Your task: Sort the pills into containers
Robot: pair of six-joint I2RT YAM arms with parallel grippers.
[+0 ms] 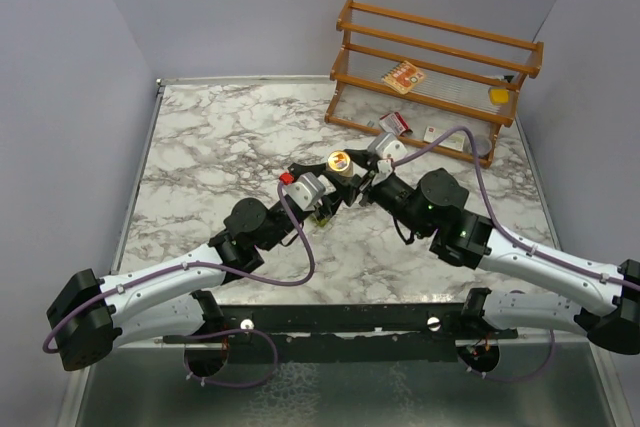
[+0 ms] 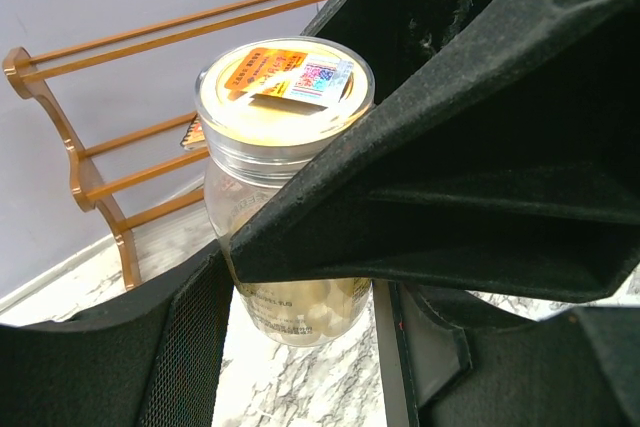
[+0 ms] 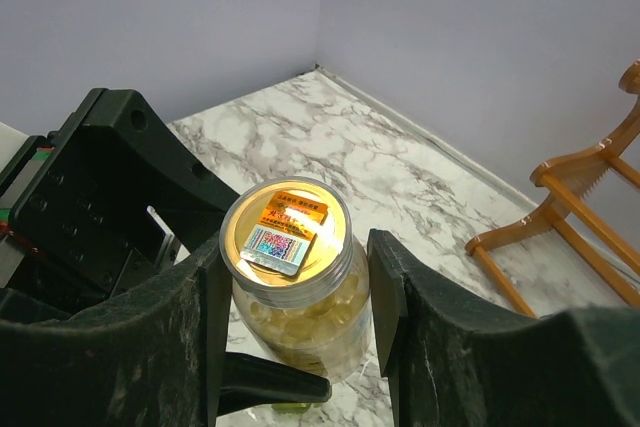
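Observation:
A small clear bottle with a gold lid is held up between both arms above the table's middle. Yellow pills fill it and show through its wall. My left gripper is shut on the bottle's lower body; one of its fingers shows low against the bottle in the right wrist view. My right gripper is shut on the bottle just below the lid. A sliver of the olive-green containers shows under the bottle.
A wooden rack stands at the back right, holding a red-and-white carton and a yellow block. More small cartons lie on its lowest shelf. Grey walls close in the marble table.

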